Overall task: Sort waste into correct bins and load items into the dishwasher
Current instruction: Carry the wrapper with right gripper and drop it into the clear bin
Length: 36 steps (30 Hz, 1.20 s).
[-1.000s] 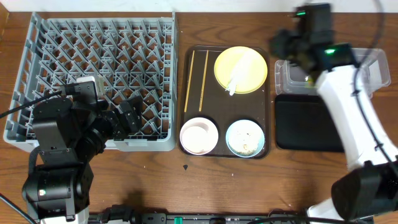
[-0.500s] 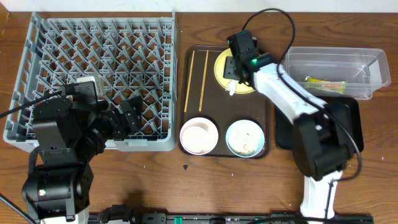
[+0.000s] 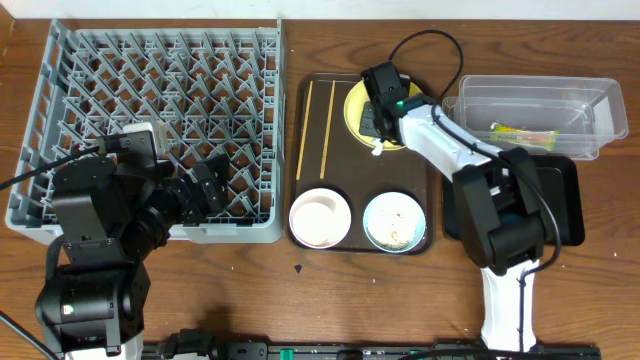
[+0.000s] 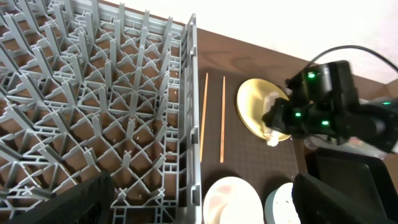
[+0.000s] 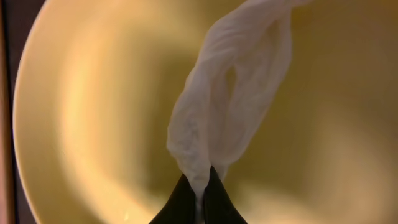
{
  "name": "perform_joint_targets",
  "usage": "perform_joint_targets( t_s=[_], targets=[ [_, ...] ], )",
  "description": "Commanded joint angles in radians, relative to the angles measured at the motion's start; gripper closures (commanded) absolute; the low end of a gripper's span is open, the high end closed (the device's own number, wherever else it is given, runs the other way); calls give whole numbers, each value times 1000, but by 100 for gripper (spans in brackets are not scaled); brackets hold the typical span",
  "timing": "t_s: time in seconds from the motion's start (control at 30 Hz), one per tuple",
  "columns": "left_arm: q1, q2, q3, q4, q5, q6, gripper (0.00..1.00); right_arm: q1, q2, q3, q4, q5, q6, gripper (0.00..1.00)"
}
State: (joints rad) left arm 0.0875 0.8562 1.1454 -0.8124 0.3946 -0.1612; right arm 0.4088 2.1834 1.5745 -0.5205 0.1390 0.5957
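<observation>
On the yellow plate [image 3: 352,104] my right gripper [image 3: 378,130] is shut on the crumpled white wrapper [image 5: 224,112], its black fingertips [image 5: 180,199] pinching the wrapper's lower end. The plate [image 5: 93,112] fills the right wrist view. My left gripper [image 3: 210,185] hangs open over the front right corner of the grey dishwasher rack [image 3: 160,60], its fingers [image 4: 87,199] wide apart with nothing between them. Two chopsticks [image 3: 303,130] lie on the brown tray [image 3: 355,170]. A yellow-green packet [image 3: 522,133] lies in the clear tub [image 3: 540,100].
A white bowl [image 3: 320,218] and a light-blue bowl [image 3: 394,222] holding beige crumbs sit at the front of the brown tray. The shallow black tray [image 3: 560,200] lies in front of the clear tub, partly under my right arm.
My right arm swung from over the clear tub to the yellow plate and its jaws closed on the white wrapper. The left arm has not moved.
</observation>
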Motion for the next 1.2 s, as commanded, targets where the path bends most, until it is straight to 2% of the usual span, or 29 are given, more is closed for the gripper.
perform_joint_targets(
  t_s=[0.0, 0.27, 0.37, 0.5, 0.53, 0.67, 0.73, 0.8, 1.0, 1.17],
  targets=[
    [-6, -1, 24, -3, 17, -9, 8, -48, -190, 6, -43, -39, 10, 99],
    [-6, -2, 24, -3, 17, -9, 8, -229, -428, 6, -209, -31, 126, 99],
    [-6, -1, 24, -3, 16, -9, 8, -304, -433, 5, -256, 33, 161, 99],
    [-6, -1, 24, -3, 17, -9, 8, -396, -394, -16, -311, 73, 283, 99],
    [-6, -2, 24, -3, 16, -9, 8, -415, -379, -26, -311, 66, 304, 98],
    [-6, -2, 24, -3, 17, -9, 8, -463, -321, -34, -292, 62, 325, 71],
    [-6, -2, 24, -3, 17, -9, 8, -475, -316, -34, -265, 20, 242, 52],
    [-6, -2, 24, -3, 17, -9, 8, -476, -329, -31, -237, -56, 128, 44],
    [-6, -2, 24, -3, 17, -9, 8, -454, -456, -23, -232, -293, -76, 46],
    [-6, -1, 24, -45, 16, -9, 8, -355, -570, -23, -237, -436, -248, 45]
  ],
)
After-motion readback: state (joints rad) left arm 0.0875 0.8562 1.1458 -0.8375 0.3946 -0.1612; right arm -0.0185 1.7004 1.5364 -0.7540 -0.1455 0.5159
